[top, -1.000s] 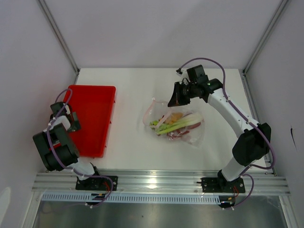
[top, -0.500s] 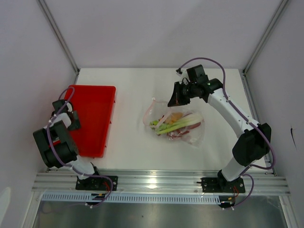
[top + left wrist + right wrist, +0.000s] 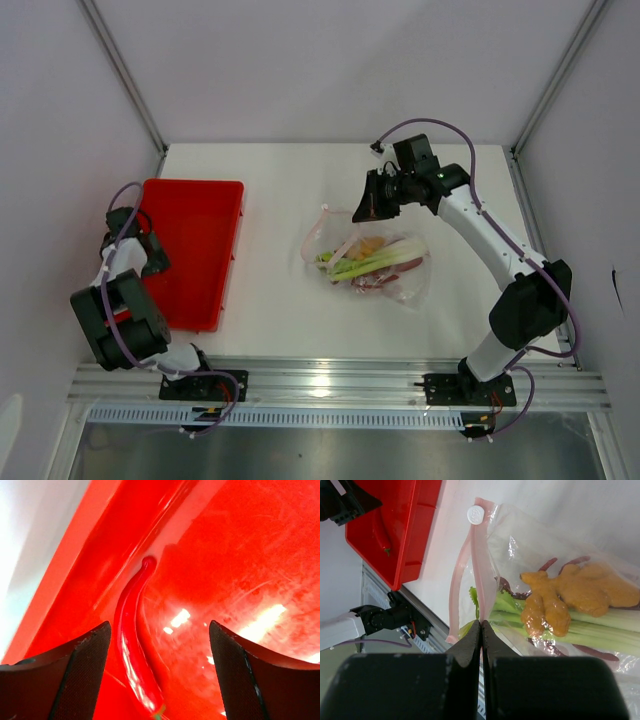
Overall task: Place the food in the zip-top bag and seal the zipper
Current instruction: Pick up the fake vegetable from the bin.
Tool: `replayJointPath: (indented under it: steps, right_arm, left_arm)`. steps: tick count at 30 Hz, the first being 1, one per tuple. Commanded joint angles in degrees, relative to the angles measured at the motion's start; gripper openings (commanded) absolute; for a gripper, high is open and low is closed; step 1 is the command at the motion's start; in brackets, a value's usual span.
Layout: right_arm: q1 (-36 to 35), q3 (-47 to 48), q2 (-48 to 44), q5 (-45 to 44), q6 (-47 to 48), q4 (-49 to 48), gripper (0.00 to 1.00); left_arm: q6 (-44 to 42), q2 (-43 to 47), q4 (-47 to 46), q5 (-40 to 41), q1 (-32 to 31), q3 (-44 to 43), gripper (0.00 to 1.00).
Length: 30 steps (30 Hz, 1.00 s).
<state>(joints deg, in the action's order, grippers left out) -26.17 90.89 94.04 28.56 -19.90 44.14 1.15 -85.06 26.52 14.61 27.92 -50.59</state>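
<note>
The clear zip-top bag [image 3: 378,262] lies mid-table holding light green stalks [image 3: 592,630], a yellow-orange piece [image 3: 570,592] and dark red bits. Its mouth is open. My right gripper [image 3: 481,624] is shut on one pink-red zipper strip [image 3: 479,570], below the white slider [image 3: 476,515]; it also shows in the top view [image 3: 366,211]. My left gripper [image 3: 159,627] is open, low over the red tray [image 3: 240,555]. The red chili [image 3: 131,645] lies between its fingers, closer to the left one, along the tray wall. In the top view the left gripper [image 3: 140,250] is at the tray's left side.
The red tray [image 3: 195,250] sits at the table's left. Grey walls and slanted metal posts enclose the table. The aluminium rail [image 3: 330,385] runs along the near edge.
My left wrist has shifted a little back and to the left over the tray's left side. The right arm and the bag have not moved.
</note>
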Motion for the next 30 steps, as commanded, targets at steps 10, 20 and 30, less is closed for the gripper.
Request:
replayJointPath:
  steps: [10,20,30]
  right_arm:
    - [0.2,3.3,-1.0,1.4,-0.5,-0.2,0.00]
    - [-0.1,4.1,-0.5,2.0,-1.0,-0.5,0.00]
    - [-0.1,5.0,0.1,2.2,-0.8,-0.6,0.00]
  left_arm:
    - [21.7,2.7,4.9,1.9,0.7,1.7,0.83]
    - [24.4,5.4,2.9,1.9,3.4,8.0,0.83]
    - [20.8,7.5,4.2,2.8,3.4,4.3,0.83]
